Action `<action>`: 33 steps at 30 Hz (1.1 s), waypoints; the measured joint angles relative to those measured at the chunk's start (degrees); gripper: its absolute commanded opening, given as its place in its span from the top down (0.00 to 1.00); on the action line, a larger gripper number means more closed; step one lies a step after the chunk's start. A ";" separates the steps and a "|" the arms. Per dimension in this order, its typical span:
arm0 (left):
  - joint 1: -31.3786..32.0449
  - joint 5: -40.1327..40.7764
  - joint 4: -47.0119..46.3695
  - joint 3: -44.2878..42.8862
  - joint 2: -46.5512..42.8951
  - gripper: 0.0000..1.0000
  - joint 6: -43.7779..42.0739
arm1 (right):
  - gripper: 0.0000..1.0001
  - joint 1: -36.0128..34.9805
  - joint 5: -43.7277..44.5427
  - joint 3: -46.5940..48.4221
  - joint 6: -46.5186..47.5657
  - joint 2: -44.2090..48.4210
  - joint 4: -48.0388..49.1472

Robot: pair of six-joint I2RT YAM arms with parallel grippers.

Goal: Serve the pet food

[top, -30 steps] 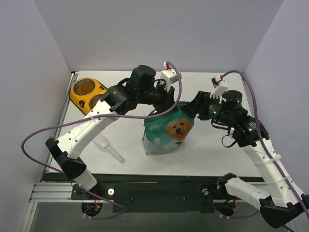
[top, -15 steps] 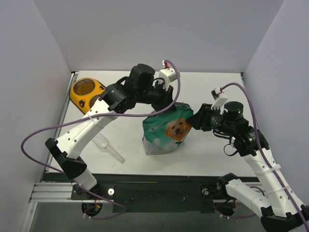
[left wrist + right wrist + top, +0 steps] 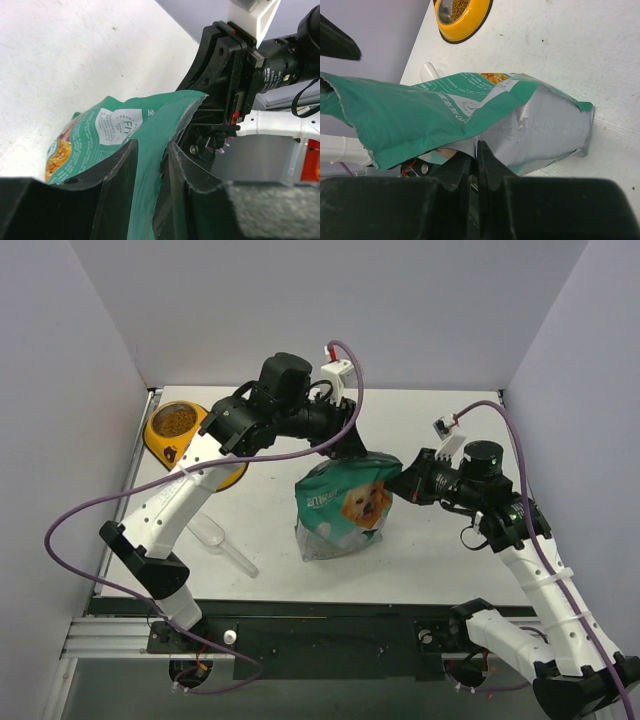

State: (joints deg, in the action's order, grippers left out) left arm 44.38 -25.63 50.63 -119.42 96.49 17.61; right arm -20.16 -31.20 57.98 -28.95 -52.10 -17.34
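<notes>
Left gripper (image 3: 152,150) stands part-open, its fingers either side of the pouch's (image 3: 345,510) torn top edge. Right gripper (image 3: 477,148) is clamped on that same edge, just opposite the left one. Kibble (image 3: 175,422) lies in a feeder (image 3: 153,443) bowl, well off to the left of both.

White tabletop (image 3: 420,570), plain pale grey walls (image 3: 330,310) on three sides; black rail (image 3: 330,628) along near edge

One pouch (image 3: 345,510), one scoop (image 3: 222,545), one feeder (image 3: 155,438)
</notes>
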 measured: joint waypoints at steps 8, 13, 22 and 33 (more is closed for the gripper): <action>0.85 -4.96 1.18 2.14 1.97 0.78 1.20 | 1.00 1.49 -1.18 4.81 -0.17 -3.89 -5.09; 0.76 -9.49 -7.06 10.51 -1.25 0.68 6.21 | 1.00 1.77 -1.20 7.08 0.09 -5.18 -8.68; -0.61 -5.79 -12.55 16.02 -5.35 0.57 11.28 | 1.00 1.75 -1.38 10.91 0.96 -7.50 -11.37; -0.11 4.37 -7.96 16.72 -9.77 0.57 7.58 | 1.00 1.75 -1.62 18.62 0.83 -13.51 -16.28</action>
State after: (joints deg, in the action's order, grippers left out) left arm 44.27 -21.26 42.68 -102.69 86.72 25.19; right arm -18.41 -32.82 76.60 -28.12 -65.60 -33.63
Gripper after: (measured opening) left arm 0.429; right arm 0.005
